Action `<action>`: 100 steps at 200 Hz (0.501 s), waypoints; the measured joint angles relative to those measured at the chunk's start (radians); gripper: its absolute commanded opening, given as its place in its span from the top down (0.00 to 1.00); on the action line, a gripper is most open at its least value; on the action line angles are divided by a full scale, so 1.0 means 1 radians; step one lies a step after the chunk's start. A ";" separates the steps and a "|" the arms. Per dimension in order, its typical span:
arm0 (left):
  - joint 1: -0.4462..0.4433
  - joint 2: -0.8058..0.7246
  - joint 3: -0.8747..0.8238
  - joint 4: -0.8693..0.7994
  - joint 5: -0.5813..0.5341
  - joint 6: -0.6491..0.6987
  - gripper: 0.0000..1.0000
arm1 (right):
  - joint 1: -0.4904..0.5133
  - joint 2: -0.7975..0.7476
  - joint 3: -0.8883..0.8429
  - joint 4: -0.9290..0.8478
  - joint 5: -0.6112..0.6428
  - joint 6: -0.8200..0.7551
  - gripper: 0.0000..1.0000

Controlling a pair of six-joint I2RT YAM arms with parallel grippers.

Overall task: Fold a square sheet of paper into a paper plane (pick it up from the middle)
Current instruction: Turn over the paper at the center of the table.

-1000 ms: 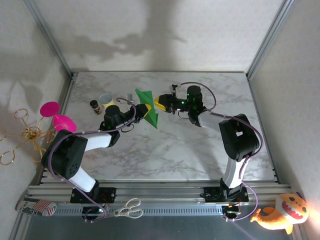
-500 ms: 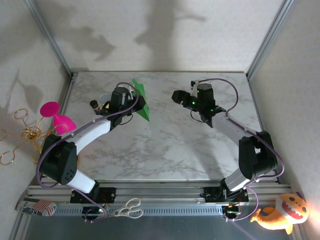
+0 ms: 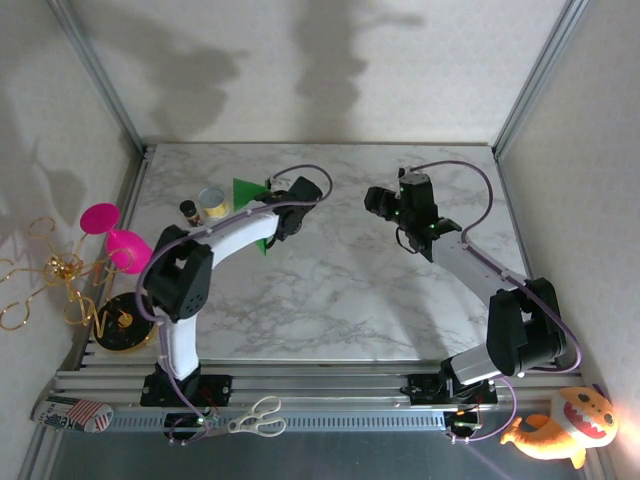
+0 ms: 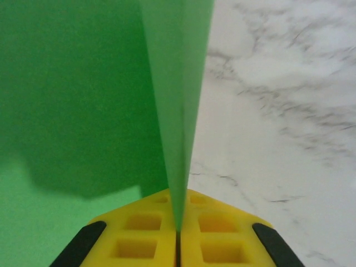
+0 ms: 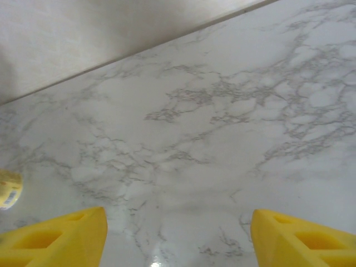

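While left gripper pinches paper plane, tin beside.

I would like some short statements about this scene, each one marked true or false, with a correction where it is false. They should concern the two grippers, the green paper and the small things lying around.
1. The left gripper is shut on the bright-green folded paper plane. True.
2. The right gripper pinches the same paper. False: its jaws stand open and empty above the marble table.
3. A small round yellow container stands on the table, beside the plane. True.
4. The white-handled scissors lie on the marble between the two arms. False: they lie on the metal rail at the table's near edge.
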 measured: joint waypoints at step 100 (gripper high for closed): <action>-0.105 0.383 0.246 -0.142 -0.136 -0.064 0.86 | -0.020 -0.019 -0.080 -0.013 0.013 0.072 0.31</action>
